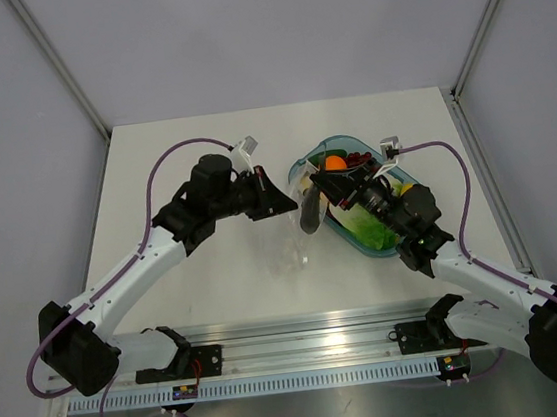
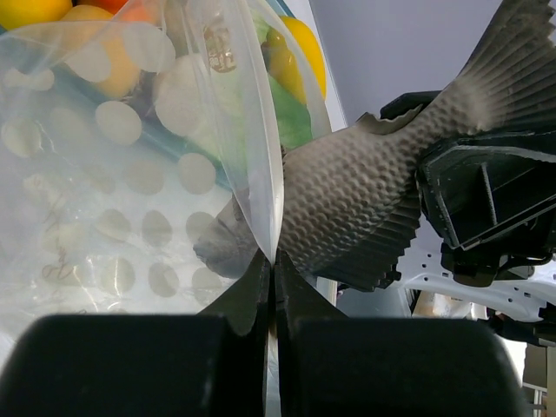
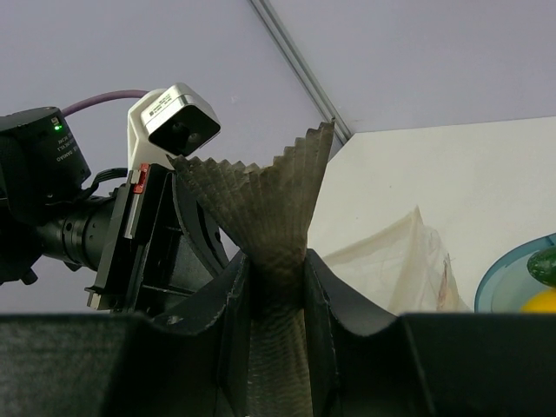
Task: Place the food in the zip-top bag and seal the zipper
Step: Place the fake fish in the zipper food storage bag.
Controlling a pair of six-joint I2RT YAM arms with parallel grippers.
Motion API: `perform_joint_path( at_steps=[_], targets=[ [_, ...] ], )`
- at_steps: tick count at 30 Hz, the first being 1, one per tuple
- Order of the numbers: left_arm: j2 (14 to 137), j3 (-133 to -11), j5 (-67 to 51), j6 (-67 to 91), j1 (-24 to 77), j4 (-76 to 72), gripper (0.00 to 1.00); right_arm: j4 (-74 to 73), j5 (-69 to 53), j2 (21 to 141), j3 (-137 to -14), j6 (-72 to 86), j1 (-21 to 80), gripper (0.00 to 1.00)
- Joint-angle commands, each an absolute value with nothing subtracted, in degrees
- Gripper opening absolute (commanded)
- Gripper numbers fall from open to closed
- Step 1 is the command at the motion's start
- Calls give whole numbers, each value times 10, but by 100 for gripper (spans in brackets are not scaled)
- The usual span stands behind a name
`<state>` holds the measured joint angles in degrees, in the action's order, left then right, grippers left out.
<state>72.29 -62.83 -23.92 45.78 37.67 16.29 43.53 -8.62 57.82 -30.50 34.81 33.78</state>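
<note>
Left jaws pinch tight on the edge of the zip-top bag; right jaws clasp the grey fish by its tail, head at the bag.

Right gripper gripping grey piece, left gripper just beside, teal tray behind

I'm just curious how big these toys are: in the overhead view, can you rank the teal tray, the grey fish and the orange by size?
Largest, clearly: teal tray.
Next: grey fish, long and narrow, well shorter than the tray.
Smallest: orange, a small round spot in the tray.
</note>
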Motion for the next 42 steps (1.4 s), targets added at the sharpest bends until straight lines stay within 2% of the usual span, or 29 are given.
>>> perform_joint_path(
  at_steps=[1,21,23,24,25,26,27,28,36,42],
  targets=[
    [708,-639,-259,468,372,129,0,474,-83,568,-311,348,344,0],
    [716,-629,-309,504,350,69,0,417,-103,586,-352,330,344,0],
    [717,-628,-319,511,345,59,0,399,-102,588,-356,318,345,8],
    [717,-628,-322,513,345,55,0,369,-100,588,-366,311,344,19],
    [717,-628,-323,516,343,53,0,353,-98,586,-374,303,344,44],
    [717,-628,-328,516,340,51,0,337,-97,585,-381,288,344,56],
    [717,-629,-327,516,339,51,0,318,-93,582,-400,279,344,66],
    [717,-629,-328,515,336,52,0,276,-89,575,-410,259,344,70],
    [720,-611,-329,518,326,41,0,54,20,528,-497,204,344,72],
    [723,-619,-326,513,324,47,0,-145,52,585,-578,209,344,72]
  ],
)
